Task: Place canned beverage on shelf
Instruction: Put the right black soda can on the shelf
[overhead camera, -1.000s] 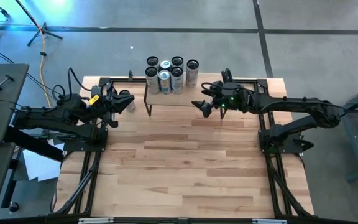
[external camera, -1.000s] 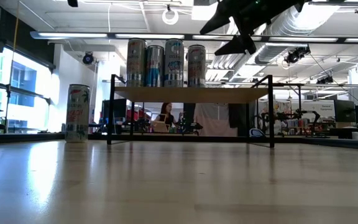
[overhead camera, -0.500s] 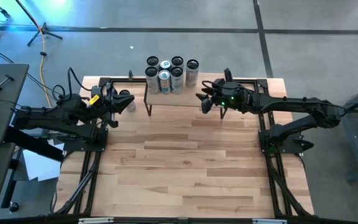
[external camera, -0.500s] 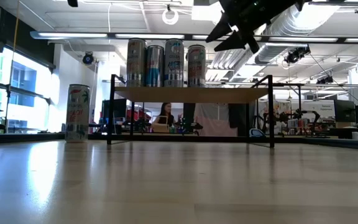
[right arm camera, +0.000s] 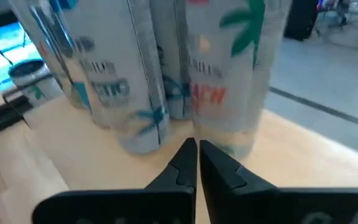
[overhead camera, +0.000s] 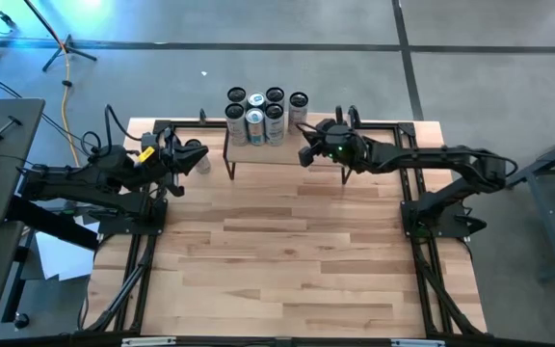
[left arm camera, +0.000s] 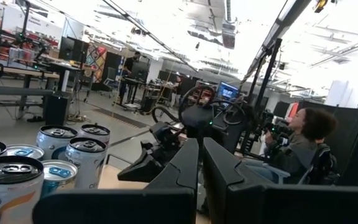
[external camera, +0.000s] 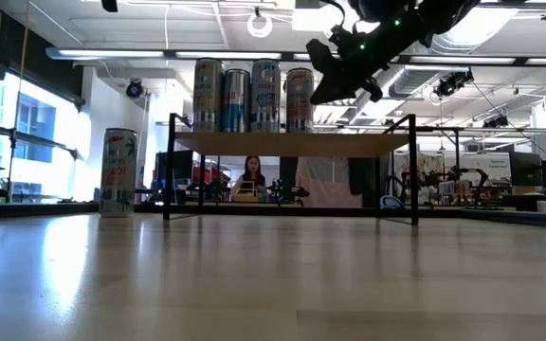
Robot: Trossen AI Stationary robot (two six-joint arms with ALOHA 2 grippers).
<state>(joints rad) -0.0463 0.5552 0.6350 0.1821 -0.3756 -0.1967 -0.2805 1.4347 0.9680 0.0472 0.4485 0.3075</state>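
While nothing sits on the near tabletop (overhead camera: pixel 297 260), both arms reach toward the far edge. Left gripper (overhead camera: pixel 193 154) is high at far left, arm stretched in from the left side, fingers together and empty, pointing right toward the shelf (overhead camera: pixel 268 149). One loose can (external camera: pixel 118 172) stands on the table just left of the shelf, near that gripper. Right gripper (overhead camera: pixel 303 153) hovers over the shelf's right half, arm extended from the right, wrist raised, fingers (right arm camera: pixel 188 163) pressed together holding nothing, tip aimed at the cans. Seven cans (overhead camera: pixel 263 114) stand clustered upright on the shelf's far left part.
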